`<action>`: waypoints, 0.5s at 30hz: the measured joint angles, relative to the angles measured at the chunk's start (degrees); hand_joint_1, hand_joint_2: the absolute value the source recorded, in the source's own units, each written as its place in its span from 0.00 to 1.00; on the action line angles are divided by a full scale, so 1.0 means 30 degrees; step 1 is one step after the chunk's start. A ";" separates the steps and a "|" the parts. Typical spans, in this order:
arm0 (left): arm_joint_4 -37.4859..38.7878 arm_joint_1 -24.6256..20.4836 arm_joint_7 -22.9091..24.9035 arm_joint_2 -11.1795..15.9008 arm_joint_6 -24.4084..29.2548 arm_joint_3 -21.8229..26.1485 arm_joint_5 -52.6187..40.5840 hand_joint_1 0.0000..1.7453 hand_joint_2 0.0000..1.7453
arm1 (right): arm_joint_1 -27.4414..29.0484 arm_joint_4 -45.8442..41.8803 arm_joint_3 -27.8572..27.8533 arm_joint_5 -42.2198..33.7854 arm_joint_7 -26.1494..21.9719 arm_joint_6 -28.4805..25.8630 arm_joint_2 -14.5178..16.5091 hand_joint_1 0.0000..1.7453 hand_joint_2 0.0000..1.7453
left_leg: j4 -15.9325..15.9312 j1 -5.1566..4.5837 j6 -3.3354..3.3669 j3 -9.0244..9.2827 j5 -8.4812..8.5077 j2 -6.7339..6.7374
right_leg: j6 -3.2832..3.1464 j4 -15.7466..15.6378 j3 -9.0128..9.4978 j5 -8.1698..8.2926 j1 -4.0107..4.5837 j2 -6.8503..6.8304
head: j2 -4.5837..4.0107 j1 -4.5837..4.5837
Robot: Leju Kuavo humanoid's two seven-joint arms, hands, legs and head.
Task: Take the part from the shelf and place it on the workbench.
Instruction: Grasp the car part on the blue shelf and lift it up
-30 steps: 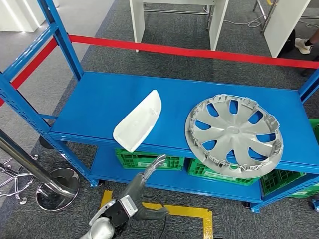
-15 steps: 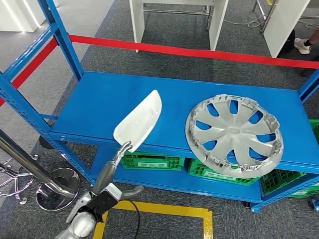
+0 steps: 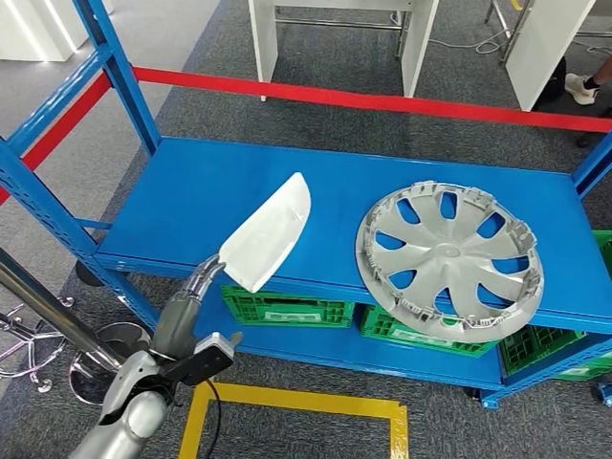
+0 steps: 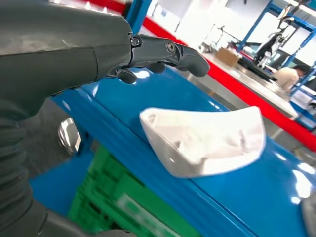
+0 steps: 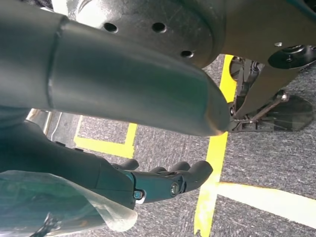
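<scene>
A white curved plastic part (image 3: 266, 232) lies on the blue shelf (image 3: 173, 206), its near end overhanging the front edge. My left hand (image 3: 189, 308) is raised in front of the shelf, just below and left of that end. Its fingertips (image 3: 207, 264) almost reach the part and it holds nothing. In the left wrist view the part (image 4: 209, 140) lies hollow side up beyond my left hand (image 4: 111, 54), whose fingers (image 4: 178, 49) stretch out above the shelf edge, apart from the part. My right hand (image 5: 149, 182) hangs over the grey floor, fingers loosely extended and empty.
A grey hubcap (image 3: 448, 258) lies on the shelf to the right of the part, overhanging the front. Green crates (image 3: 289, 311) sit on the lower level. A red tape (image 3: 360, 98) runs behind the shelf. A yellow floor marking (image 3: 303, 402) and a chrome stand base (image 3: 108, 359) lie below.
My left hand has swung left and upward, from below the shelf's front edge to just beside the part's near end. The part and hubcap have not moved.
</scene>
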 joint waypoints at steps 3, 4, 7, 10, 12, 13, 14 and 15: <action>0.1042 -0.1006 0.0693 -0.0032 0.0382 -0.0147 -0.1538 0.00 1.00 | -0.0009 0.0000 -0.0022 0.0087 0.0051 0.0066 -0.0053 0.00 0.00 | 0.0002 -0.0001 0.0005 0.0000 0.0007 0.0000 | -0.0001 0.0000 0.0000 0.0005 -0.0001 0.0001 | 0.0000 0.0000; 0.1428 -0.1376 0.0919 -0.0067 0.0462 -0.0247 -0.1949 0.00 1.00 | -0.0010 0.0000 -0.0027 0.0120 0.0066 0.0108 -0.0074 0.00 0.00 | 0.0002 -0.0001 0.0006 0.0000 0.0007 0.0000 | -0.0001 0.0000 0.0002 0.0007 -0.0001 0.0001 | 0.0000 -0.0002; 0.2572 -0.2372 0.1341 -0.0227 0.0520 -0.0570 -0.2611 0.00 1.00 | -0.0014 0.0000 -0.0044 0.0193 0.0106 0.0222 -0.0140 0.00 0.00 | 0.0004 -0.0002 0.0007 0.0000 0.0008 0.0003 | 0.0000 0.0000 0.0005 0.0013 -0.0002 0.0011 | 0.0000 0.0000; 0.3310 -0.2926 0.1440 -0.0375 0.0522 -0.0770 -0.2773 0.00 1.00 | -0.0003 0.0000 -0.0064 0.0211 0.0133 0.0253 -0.0186 0.00 0.00 | 0.0005 -0.0003 0.0007 -0.0001 0.0008 0.0005 | 0.0000 0.0000 0.0000 0.0015 -0.0003 0.0018 | 0.0000 0.0000; 0.3621 -0.3120 0.1452 -0.0444 0.0531 -0.0843 -0.2791 0.00 1.00 | -0.0003 0.0000 -0.0071 0.0213 0.0135 0.0251 -0.0202 0.00 0.00 | 0.0006 -0.0003 0.0007 -0.0002 0.0008 0.0005 | 0.0000 0.0000 -0.0004 0.0015 -0.0003 0.0016 | 0.0000 -0.0002; 0.3746 -0.3180 0.1452 -0.0470 0.0540 -0.0873 -0.2802 0.00 1.00 | -0.0004 0.0000 -0.0073 0.0213 0.0135 0.0250 -0.0208 0.00 0.00 | 0.0006 -0.0003 0.0007 -0.0003 0.0007 0.0005 | -0.0001 0.0000 -0.0007 0.0015 -0.0003 0.0016 | 0.0000 -0.0002; 0.3850 -0.3225 0.1454 -0.0492 0.0551 -0.0902 -0.2809 0.00 1.00 | -0.0004 0.0000 -0.0075 0.0213 0.0135 0.0248 -0.0211 0.00 0.00 | 0.0006 -0.0003 0.0007 -0.0004 0.0007 0.0005 | -0.0001 0.0000 -0.0009 0.0014 -0.0003 0.0016 | 0.0000 -0.0002; 0.3943 -0.3260 0.1456 -0.0506 0.0560 -0.0927 -0.2815 0.00 1.00 | -0.0003 0.0000 -0.0078 0.0213 0.0135 0.0246 -0.0215 0.00 0.00 | 0.0005 -0.0002 0.0006 -0.0004 0.0007 0.0005 | -0.0001 0.0000 -0.0011 0.0014 -0.0003 0.0016 | 0.0000 -0.0002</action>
